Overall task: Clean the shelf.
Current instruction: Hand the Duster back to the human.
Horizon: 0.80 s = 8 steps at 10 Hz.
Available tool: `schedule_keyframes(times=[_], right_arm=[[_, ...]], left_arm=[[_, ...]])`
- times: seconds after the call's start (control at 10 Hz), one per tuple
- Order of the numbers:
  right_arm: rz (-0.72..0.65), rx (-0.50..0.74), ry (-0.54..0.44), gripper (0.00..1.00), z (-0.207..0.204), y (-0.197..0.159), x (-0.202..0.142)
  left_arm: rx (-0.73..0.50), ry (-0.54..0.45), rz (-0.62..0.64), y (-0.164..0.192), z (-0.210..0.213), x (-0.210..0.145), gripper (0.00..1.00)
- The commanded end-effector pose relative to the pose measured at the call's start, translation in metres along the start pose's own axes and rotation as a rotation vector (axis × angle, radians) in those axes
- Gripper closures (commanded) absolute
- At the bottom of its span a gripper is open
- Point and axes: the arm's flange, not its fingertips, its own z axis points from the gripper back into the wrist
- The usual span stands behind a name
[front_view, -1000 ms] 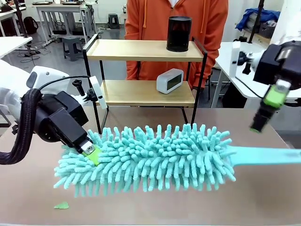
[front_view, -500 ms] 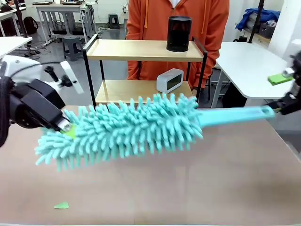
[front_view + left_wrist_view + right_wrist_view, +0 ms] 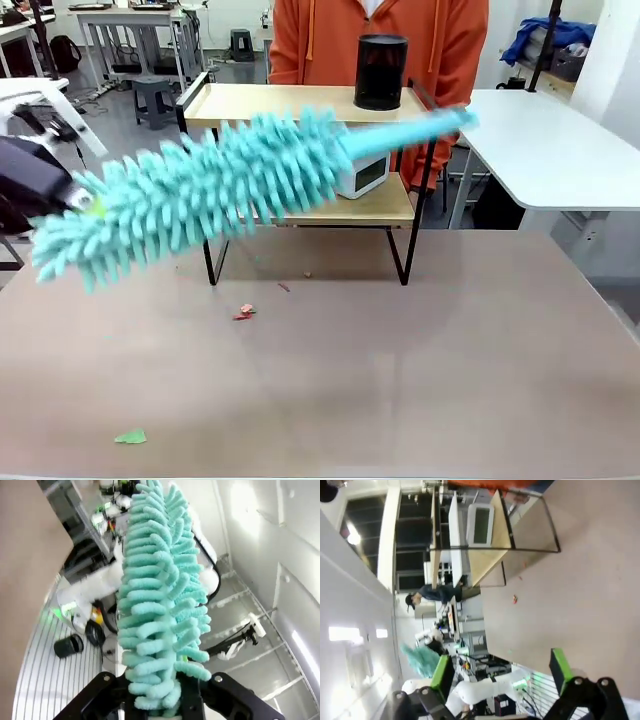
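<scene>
A turquoise fluffy duster (image 3: 200, 195) hangs slanted in the air in front of the shelf (image 3: 260, 104), its handle (image 3: 410, 132) pointing up to the right past the top board. My left gripper (image 3: 85, 205) is shut on the duster's head end at the far left. In the left wrist view the duster (image 3: 157, 605) rises from between the black fingers (image 3: 102, 692) of the left gripper (image 3: 160, 702). My right gripper (image 3: 500, 672) stands open over the table, its green pads (image 3: 441, 672) wide apart; the shelf (image 3: 492, 545) lies sideways beyond it.
A black cylinder (image 3: 381, 70) stands on the top board and a white clock (image 3: 362, 175) on the lower one, partly behind the duster. A person in an orange hoodie (image 3: 450, 50) stands behind. Red crumbs (image 3: 243, 312) and a green scrap (image 3: 130, 436) lie on the brown table (image 3: 400, 380).
My left gripper has lifted the duster higher and swung it up and left in front of the shelf. The right arm has drawn out of the front view.
</scene>
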Motion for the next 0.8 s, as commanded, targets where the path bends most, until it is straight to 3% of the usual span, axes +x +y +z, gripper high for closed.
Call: schedule_keyframes(times=[0.0,0.2,0.3,0.4,0.5,0.7], right_arm=[[0.082,0.025,0.091,0.00,-0.017,0.009,-0.009],[0.082,0.025,0.091,0.00,-0.017,0.009,-0.009],[0.082,0.025,0.091,0.00,-0.017,0.009,-0.009],[0.082,0.025,0.091,0.00,-0.017,0.009,-0.009],[0.082,0.025,0.091,0.00,-0.017,0.009,-0.009],[0.082,0.025,0.091,0.00,-0.017,0.009,-0.009]], left_arm=[[-0.015,-0.227,-0.175,-0.034,0.033,0.000,1.00],[0.005,-0.440,-0.390,-0.080,0.090,-0.008,1.00],[0.089,-0.641,-0.442,-0.090,0.124,-0.014,1.00],[0.115,-0.783,-0.408,-0.088,0.150,-0.022,1.00],[0.166,-0.896,-0.290,-0.079,0.172,-0.029,1.00],[0.274,-1.047,0.107,-0.051,0.199,-0.038,1.00]])
